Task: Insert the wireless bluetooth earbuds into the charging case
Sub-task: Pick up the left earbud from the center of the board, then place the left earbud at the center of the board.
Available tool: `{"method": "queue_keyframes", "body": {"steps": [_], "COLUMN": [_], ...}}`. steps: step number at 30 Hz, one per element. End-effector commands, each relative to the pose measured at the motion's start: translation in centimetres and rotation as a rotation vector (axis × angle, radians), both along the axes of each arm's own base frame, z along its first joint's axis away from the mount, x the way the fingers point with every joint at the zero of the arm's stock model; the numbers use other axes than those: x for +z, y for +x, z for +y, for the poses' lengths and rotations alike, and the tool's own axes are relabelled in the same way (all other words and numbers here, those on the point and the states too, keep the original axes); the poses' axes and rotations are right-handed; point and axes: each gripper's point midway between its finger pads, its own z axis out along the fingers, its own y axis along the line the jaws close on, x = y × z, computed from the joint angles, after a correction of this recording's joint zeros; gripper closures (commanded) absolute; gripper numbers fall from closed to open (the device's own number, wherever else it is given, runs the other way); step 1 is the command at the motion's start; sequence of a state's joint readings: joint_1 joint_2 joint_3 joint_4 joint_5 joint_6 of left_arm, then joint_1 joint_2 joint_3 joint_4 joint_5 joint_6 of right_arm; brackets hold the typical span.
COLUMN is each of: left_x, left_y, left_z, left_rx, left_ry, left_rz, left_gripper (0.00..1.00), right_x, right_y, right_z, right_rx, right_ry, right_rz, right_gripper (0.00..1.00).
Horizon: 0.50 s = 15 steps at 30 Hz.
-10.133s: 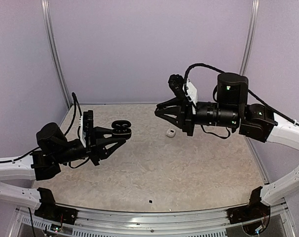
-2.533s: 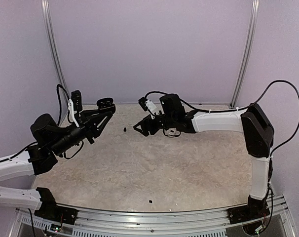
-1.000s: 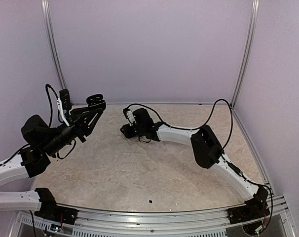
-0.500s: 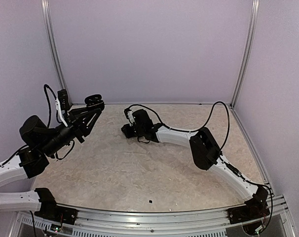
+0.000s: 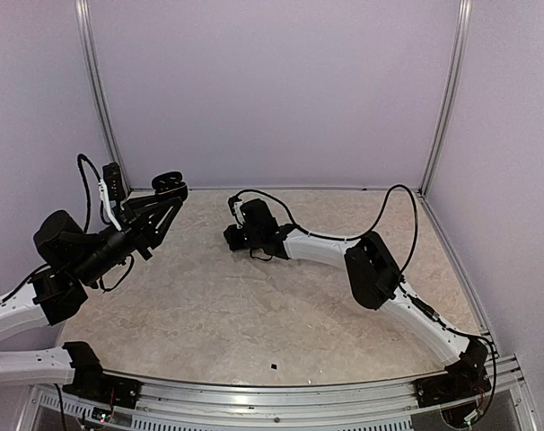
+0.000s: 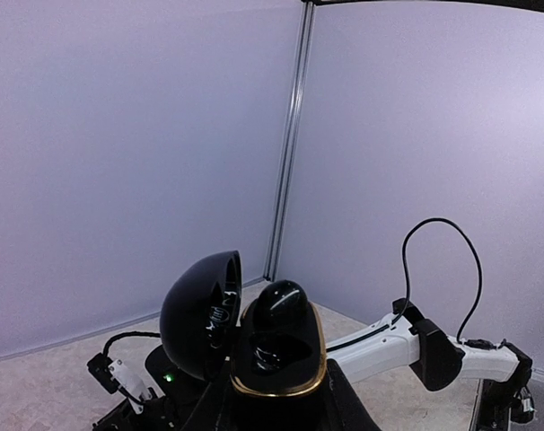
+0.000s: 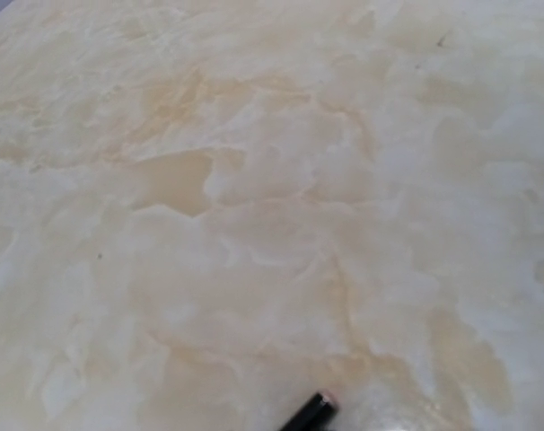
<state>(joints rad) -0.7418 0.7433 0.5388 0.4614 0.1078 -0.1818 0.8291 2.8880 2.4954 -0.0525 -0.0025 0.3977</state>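
Note:
The charging case (image 6: 272,359) is black with a gold rim and its lid (image 6: 200,323) stands open. One glossy black earbud (image 6: 285,305) sits in its far slot, and the near slot is empty. My left gripper (image 5: 169,190) is shut on the case and holds it up at the far left. My right gripper (image 5: 233,237) is down at the table in the far middle. Its fingers do not show in the right wrist view. There, only a thin black tip (image 7: 315,413) pokes in at the bottom edge, just over the tabletop. I cannot tell whether that tip is an earbud.
The marbled beige tabletop (image 5: 281,305) is walled by lilac panels with metal posts (image 5: 92,90) at the corners. The right arm's white links (image 5: 321,249) stretch low across the far middle. A tiny dark speck (image 5: 274,366) lies near the front rail.
The right arm has swung from high on the right to the far middle and come down to the table. Over the last second it hardly moved. The left gripper carried the case up and left.

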Motion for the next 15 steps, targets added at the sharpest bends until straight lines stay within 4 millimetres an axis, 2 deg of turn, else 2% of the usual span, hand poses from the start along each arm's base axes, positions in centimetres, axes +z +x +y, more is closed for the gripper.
{"method": "queue_keyframes", "body": {"steps": [1, 8, 10, 15], "left_x": [0.2, 0.0, 0.0, -0.1], "left_y": [0.1, 0.2, 0.3, 0.4], "left_z": [0.4, 0.1, 0.0, -0.3], "left_rx": [0.017, 0.011, 0.007, -0.003], "left_ry": [0.0, 0.008, 0.008, 0.019], "left_rz": [-0.013, -0.006, -0.005, 0.0], "left_gripper": [0.94, 0.94, 0.94, 0.94], "right_x": [-1.0, -0.4, 2.2, 5.4], "right_y": [0.0, -2.1, -2.9, -6.0], "right_z": [-1.0, -1.9, -2.2, -4.1], "right_rx": [-0.027, 0.044, 0.069, 0.141], "right_ry": [-0.044, -0.079, -0.04, -0.021], "right_rz": [0.009, 0.007, -0.024, -0.064], "right_gripper": [0.84, 0.87, 0.88, 0.89]}}
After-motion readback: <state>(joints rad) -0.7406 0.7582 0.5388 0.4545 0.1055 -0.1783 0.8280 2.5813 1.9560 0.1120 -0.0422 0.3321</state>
